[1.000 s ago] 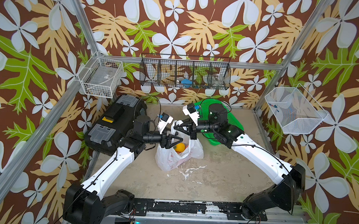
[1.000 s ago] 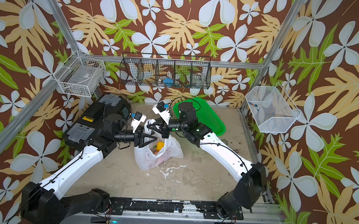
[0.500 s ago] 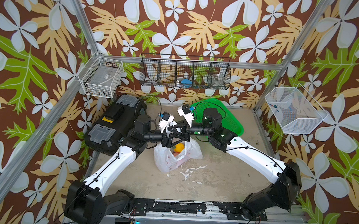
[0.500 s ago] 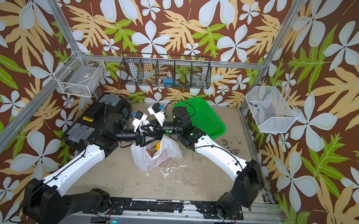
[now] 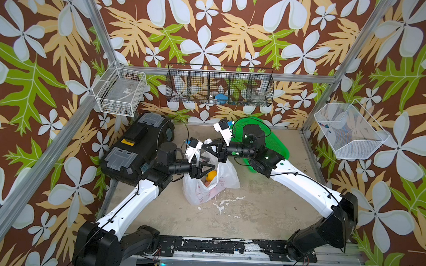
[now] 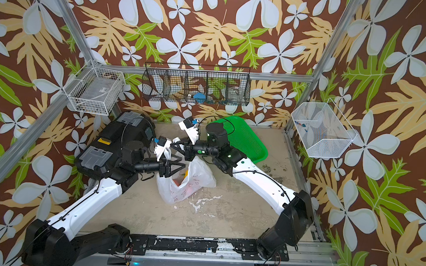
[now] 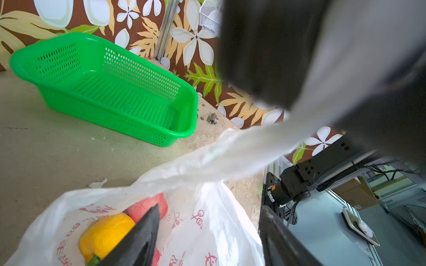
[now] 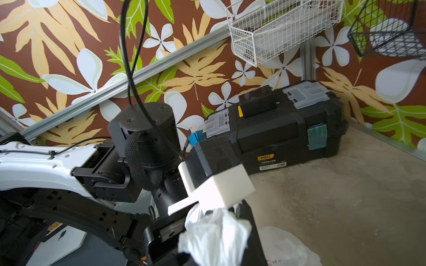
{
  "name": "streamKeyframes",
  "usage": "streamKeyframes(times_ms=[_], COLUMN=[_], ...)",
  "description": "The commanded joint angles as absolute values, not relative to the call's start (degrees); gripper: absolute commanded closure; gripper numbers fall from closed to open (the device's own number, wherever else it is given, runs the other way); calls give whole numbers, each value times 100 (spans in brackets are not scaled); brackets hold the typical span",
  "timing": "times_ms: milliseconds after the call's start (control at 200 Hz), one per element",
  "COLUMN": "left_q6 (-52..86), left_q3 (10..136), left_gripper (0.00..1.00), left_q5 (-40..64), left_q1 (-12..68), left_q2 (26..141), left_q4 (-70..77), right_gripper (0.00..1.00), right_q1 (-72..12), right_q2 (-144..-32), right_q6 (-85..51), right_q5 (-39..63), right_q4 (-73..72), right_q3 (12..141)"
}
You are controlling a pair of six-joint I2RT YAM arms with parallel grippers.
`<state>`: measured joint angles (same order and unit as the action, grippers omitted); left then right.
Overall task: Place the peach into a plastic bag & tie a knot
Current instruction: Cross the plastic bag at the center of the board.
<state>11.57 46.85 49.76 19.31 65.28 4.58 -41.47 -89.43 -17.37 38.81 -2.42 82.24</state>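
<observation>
Watching my right hand [image 5: 209, 147] drag the pinched handle [image 8: 214, 232] of the plastic bag [image 5: 223, 179] left, past my left hand [image 5: 206, 171], whose jaws are narrowing yet apart; nothing tied yet.

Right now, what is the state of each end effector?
Left end effector: open, gripping nothing.
Right end effector: closed on a handle of the plastic bag.

Background clutter, for anyone curious: a green perforated basket [image 6: 248, 142] sits near the right gripper [image 5: 207, 147], on its outer side, with a tiny metal fitting [image 7: 212, 118] just beside its corner. A black toolbox [image 5: 137, 145] is on the left gripper's [image 5: 209, 171] outer side. Up on the walls, well above both: a white wire basket [image 5: 121, 92], a black mesh rack [image 5: 219, 87] and a white mesh bin [image 5: 350, 132].
</observation>
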Motion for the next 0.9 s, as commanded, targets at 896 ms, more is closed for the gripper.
streamKeyframes(times_ms=[896], left_q6=[931], left_q3=[4510], left_gripper=[46], left_q5=[6056], left_q1=[1890], left_q2=[6759], left_q4=[1554], right_gripper=[66], right_q1=[-4456], right_q2=[-9346], right_q6=[-1861], right_q5=[4656], right_q4=[88], right_q3=[8278])
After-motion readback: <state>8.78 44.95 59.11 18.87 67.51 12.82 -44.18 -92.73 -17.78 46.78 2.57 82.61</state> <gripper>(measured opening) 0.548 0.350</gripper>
